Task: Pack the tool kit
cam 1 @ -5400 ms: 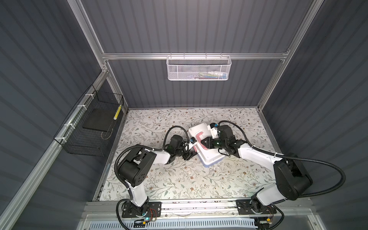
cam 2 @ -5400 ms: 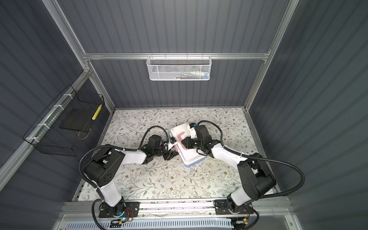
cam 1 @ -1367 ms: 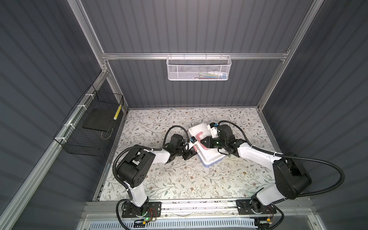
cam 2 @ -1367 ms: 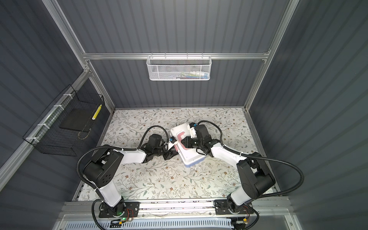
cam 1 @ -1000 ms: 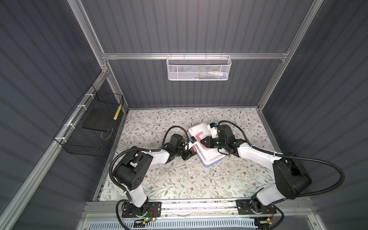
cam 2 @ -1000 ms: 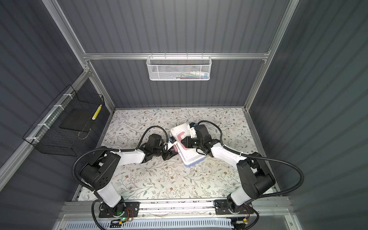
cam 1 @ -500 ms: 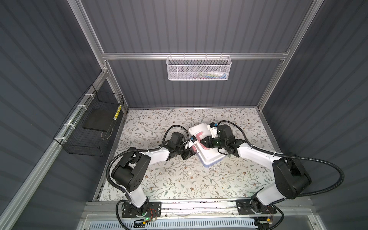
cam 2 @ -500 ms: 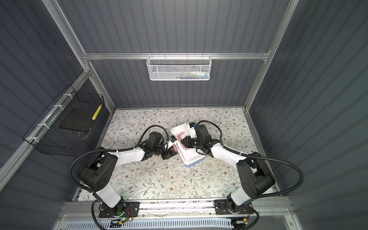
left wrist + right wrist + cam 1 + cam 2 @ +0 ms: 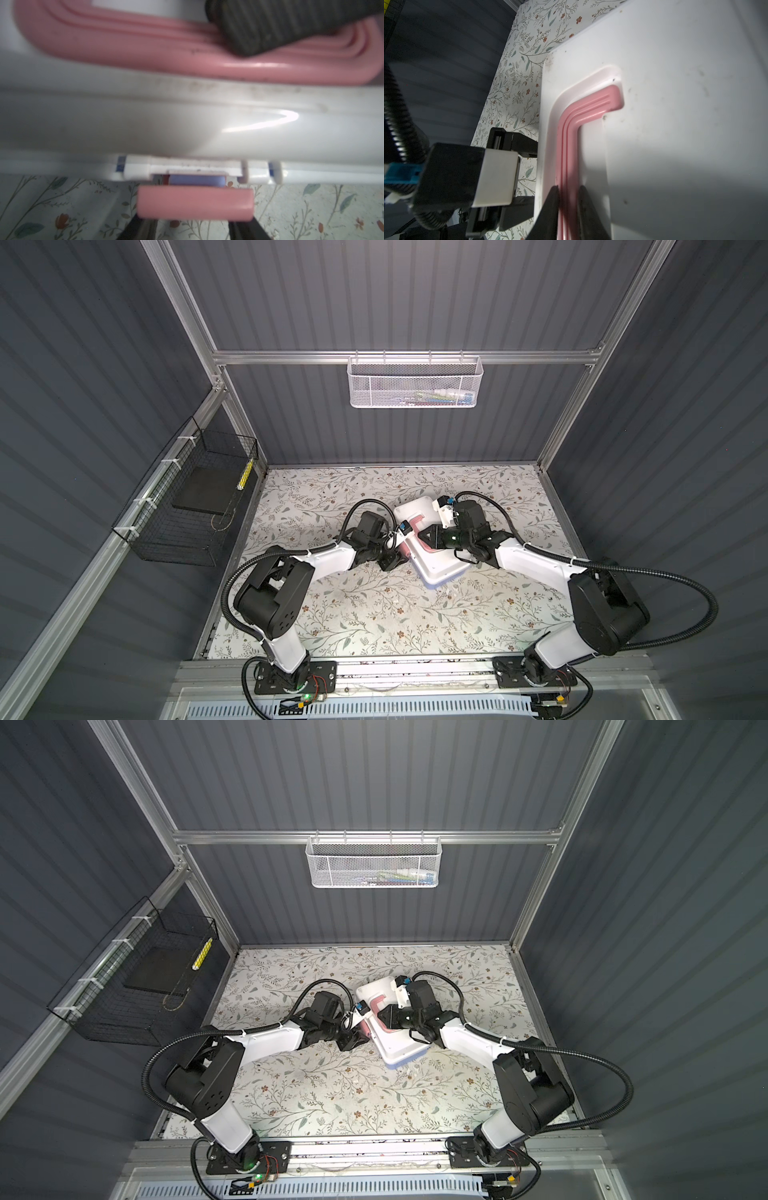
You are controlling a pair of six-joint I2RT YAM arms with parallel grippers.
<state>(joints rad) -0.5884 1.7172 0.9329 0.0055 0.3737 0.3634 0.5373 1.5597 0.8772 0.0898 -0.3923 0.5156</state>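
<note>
In both top views the tool kit [image 9: 440, 568] [image 9: 399, 1046] sits closed on the table [image 9: 374, 614]. Left wrist: my left claw [image 9: 193, 224] straddles the pink latch [image 9: 195, 204]; gripping or not, I cannot tell. Right wrist: my right claw [image 9: 568, 191] pinches the pink handle [image 9: 589, 104]. It looks like stiff, slick plastic, probably light, so I judge the handle the best hold.

Walls [image 9: 415, 294]: dark grey ribbed panels, held in a bare aluminium frame [image 9: 415, 357]. Desk [image 9: 374, 614] has a white floral cover and is evenly lit. White mesh basket [image 9: 395, 385] hangs off the rail at upper centre. Black wire basket [image 9: 174, 547] is on the left wall, mid-left of frame.
</note>
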